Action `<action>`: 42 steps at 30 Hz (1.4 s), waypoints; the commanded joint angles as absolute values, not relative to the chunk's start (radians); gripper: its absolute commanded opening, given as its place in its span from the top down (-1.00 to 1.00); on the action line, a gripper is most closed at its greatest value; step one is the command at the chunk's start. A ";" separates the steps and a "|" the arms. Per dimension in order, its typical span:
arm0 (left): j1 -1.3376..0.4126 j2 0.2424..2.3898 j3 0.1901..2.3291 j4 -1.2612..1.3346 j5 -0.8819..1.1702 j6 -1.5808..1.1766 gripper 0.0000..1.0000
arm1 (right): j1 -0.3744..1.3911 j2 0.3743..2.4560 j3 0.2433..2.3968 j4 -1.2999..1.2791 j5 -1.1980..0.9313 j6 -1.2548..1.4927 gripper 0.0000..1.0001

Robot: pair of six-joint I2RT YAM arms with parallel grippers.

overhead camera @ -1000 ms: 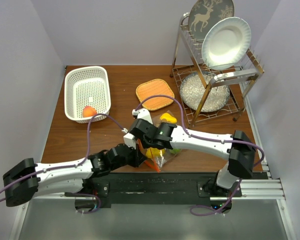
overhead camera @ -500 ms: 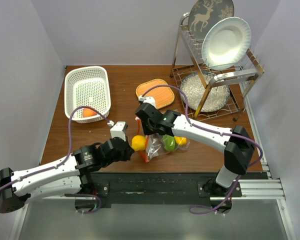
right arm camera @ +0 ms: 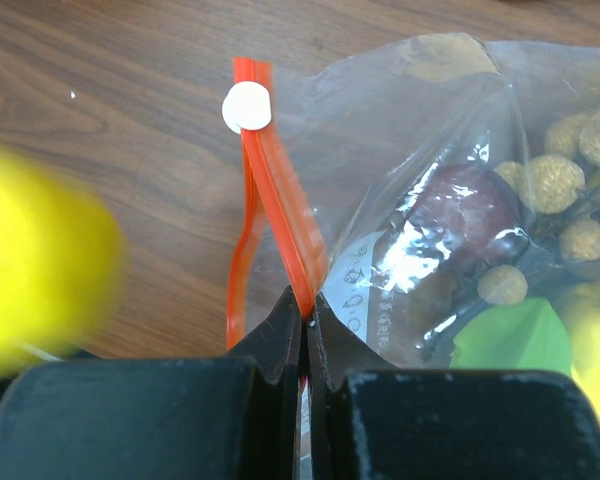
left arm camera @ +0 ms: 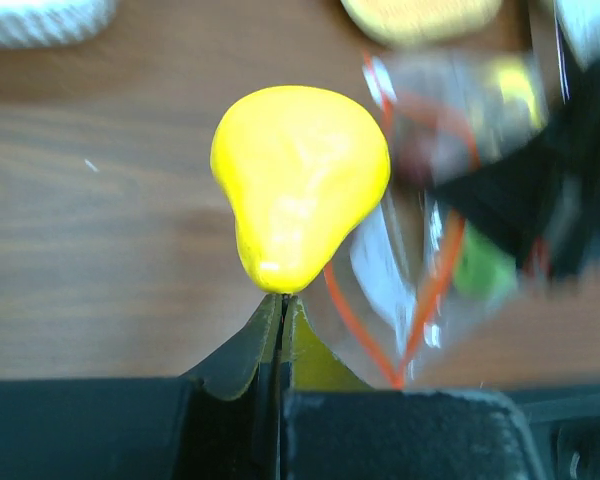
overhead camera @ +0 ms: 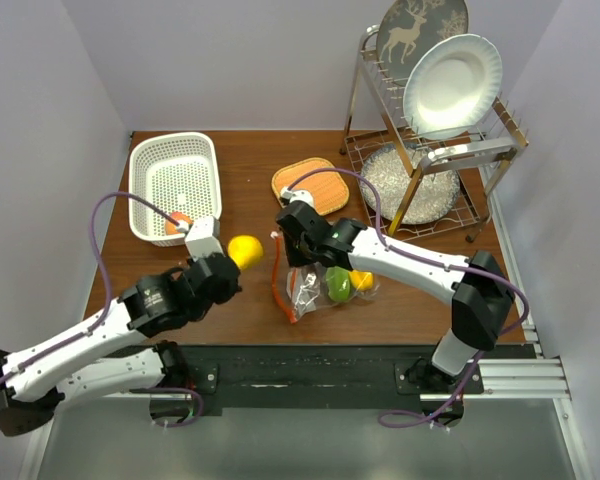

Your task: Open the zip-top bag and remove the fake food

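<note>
The table (overhead camera: 120, 285) is brown wood grain, boxed in by plain pale walls on three sides, with a black rail (overhead camera: 310, 362) along its near edge. At the back left sits a white perforated basket (overhead camera: 148, 160) with an orange peach (overhead camera: 178, 222) in its near corner. An orange mat (overhead camera: 310, 186) lies mid-table. At the back right, a metal rack (overhead camera: 485, 150) holds a white plate (overhead camera: 452, 85) and a deer plate (overhead camera: 420, 25) above a pebbled glass dish (overhead camera: 395, 180). The bag (overhead camera: 305, 290) lies on the wood near the front centre, its mouth to the left, with a green piece (overhead camera: 338, 285), a lemon (overhead camera: 361, 281), a purple piece (right arm camera: 465, 215) and a brown cluster (right arm camera: 570, 190) inside. The right gripper (right arm camera: 303, 305) is pressed together on the bag's red zipper strip (right arm camera: 280, 235), just below its white slider (right arm camera: 246, 108). The left gripper (left arm camera: 282, 305) pinches the narrow end of a yellow pear (left arm camera: 300, 185), out of the bag, over bare wood between basket and bag.
</note>
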State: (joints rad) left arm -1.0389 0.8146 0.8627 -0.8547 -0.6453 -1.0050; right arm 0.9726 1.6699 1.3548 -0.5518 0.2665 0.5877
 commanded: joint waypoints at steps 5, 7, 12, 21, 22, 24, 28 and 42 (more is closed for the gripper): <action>-0.524 0.975 0.979 -0.495 -0.563 -0.664 1.00 | 0.969 1.560 1.272 -0.469 0.206 0.591 1.00; -0.433 1.067 1.012 -0.418 -0.560 -0.646 1.00 | 0.974 1.554 1.272 -0.474 0.184 0.578 1.00; -0.220 1.274 1.060 -0.237 -0.448 -0.621 1.00 | 0.985 1.555 1.293 -0.514 0.169 0.546 1.00; -0.040 1.536 1.150 -0.089 -0.207 -0.569 -0.49 | 1.009 1.578 1.331 -0.528 0.126 0.514 1.00; -0.040 1.534 1.157 -0.107 -0.195 -0.560 -0.63 | 1.014 1.582 1.333 -0.525 0.126 0.512 1.00; -0.041 1.494 1.154 -0.130 -0.172 -0.564 -0.68 | 1.014 1.594 1.341 -0.522 0.130 0.512 1.00; -0.087 1.300 1.013 -0.193 -0.141 -0.597 -0.58 | 1.015 1.609 1.364 -0.532 0.140 0.509 1.00; -0.791 0.761 0.462 -0.167 -0.201 -0.949 0.45 | 1.017 1.663 1.396 -0.538 0.209 0.518 1.00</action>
State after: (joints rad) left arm -0.6369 0.7979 0.5121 -0.2348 -0.1589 -0.7895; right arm 1.0100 1.6497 1.3521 -0.5381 0.1734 0.5259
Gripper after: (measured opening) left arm 0.289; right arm 0.011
